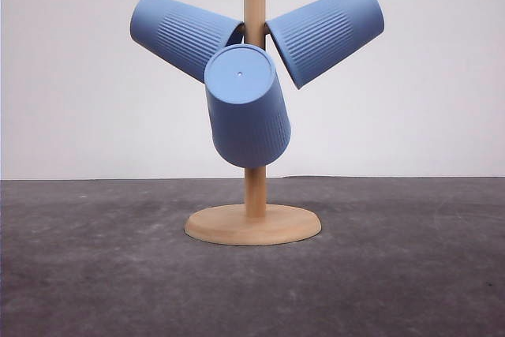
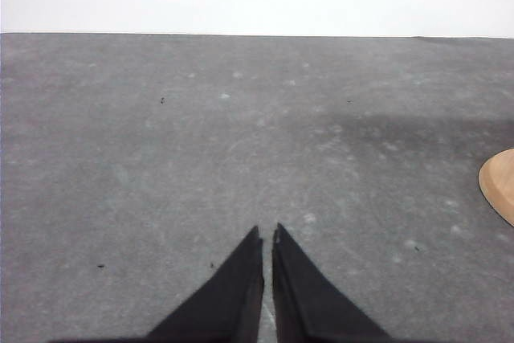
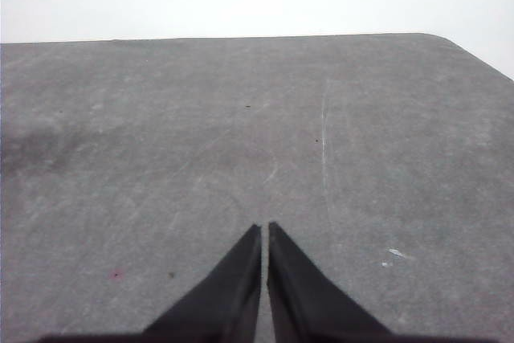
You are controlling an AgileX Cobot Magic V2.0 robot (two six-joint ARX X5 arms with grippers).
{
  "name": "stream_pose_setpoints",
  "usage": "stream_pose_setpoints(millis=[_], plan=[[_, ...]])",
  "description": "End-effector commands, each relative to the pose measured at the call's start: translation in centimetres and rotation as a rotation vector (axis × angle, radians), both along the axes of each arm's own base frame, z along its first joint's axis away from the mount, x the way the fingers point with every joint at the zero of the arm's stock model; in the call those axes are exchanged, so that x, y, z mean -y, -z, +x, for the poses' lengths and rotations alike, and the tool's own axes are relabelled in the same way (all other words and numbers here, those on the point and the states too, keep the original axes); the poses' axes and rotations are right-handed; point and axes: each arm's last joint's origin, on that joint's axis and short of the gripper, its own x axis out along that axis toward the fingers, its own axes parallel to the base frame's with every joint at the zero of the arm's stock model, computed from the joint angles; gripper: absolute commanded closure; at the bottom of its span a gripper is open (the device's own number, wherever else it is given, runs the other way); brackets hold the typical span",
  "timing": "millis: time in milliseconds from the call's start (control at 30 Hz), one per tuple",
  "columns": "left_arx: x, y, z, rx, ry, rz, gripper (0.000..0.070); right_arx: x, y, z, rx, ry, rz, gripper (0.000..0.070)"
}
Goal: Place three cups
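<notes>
Three light-blue ribbed plastic tumblers hang mouth-inward on one wooden cup tree. The left cup (image 1: 183,35) angles up toward the left, its open end against the post. The right cup (image 1: 327,34) mirrors it, angling up to the right. The front cup (image 1: 247,106) tilts toward the camera, its flat round base showing. The tree has one upright wooden post (image 1: 255,192) rising from one round wooden base (image 1: 252,224), which stands on the dark grey table (image 1: 95,274) well in from its far edge, in front of a white wall. The left gripper (image 2: 267,237) hovers above bare tabletop, its two black fingers pressed together, empty. The right gripper (image 3: 264,229) does likewise, fingers together, holding nothing.
</notes>
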Motion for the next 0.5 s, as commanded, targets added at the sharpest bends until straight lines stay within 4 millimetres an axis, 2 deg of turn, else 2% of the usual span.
stream_pose_setpoints(millis=[0, 467], plan=[[-0.02, 0.54, 0.06, -0.019, -0.004, 0.011, 0.07, 0.01, -0.02, 0.02, 0.006, 0.002, -0.003, 0.0688], [-0.02, 0.54, 0.06, -0.019, -0.004, 0.011, 0.07, 0.01, -0.01, 0.02, 0.006, 0.002, -0.003, 0.0688]])
